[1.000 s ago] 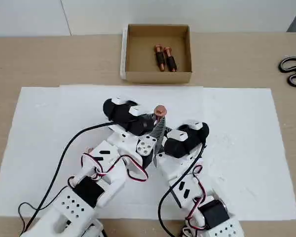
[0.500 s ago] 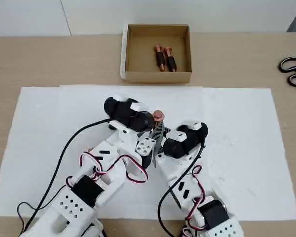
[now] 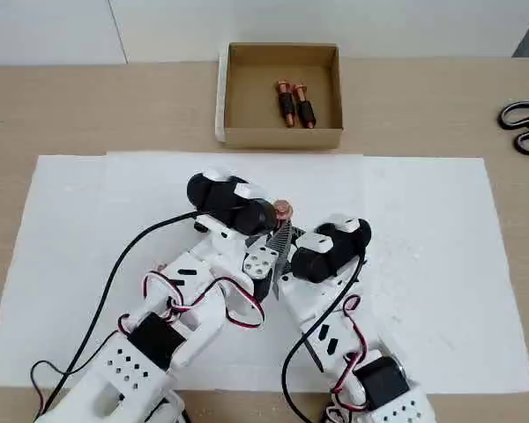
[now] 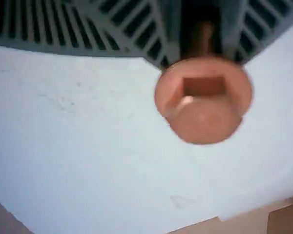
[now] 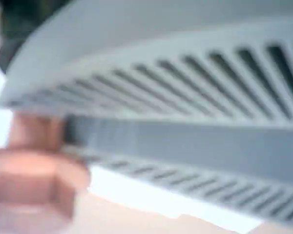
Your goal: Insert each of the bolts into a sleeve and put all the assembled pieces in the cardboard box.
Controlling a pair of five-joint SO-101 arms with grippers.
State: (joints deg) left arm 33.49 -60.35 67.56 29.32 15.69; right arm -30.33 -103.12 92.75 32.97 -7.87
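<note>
A copper bolt [image 3: 283,210] is held upright above the white paper [image 3: 79,264] in the middle of the table, head up. In the left wrist view its head [image 4: 203,100] is close, and the shank runs into a dark gap between the grey ribbed jaws of my left gripper [image 4: 200,41], which is shut on it. My right gripper [image 3: 285,251] sits tight against the left one, just below the bolt. Its grey ribbed body [image 5: 176,131] lies beside the bolt [image 5: 34,165]. The cardboard box [image 3: 238,136] at the back holds two bolts in black sleeves [image 3: 295,105].
Black scissors [image 3: 525,125] lie at the far right edge of the table. Both arms crowd the centre of the paper, with black cables trailing toward the near edge. Bare paper lies to the left and right of the arms.
The bolt has come slightly toward the near side and lower, closer to the right arm. The left arm's wrist shifted a little to the right with it.
</note>
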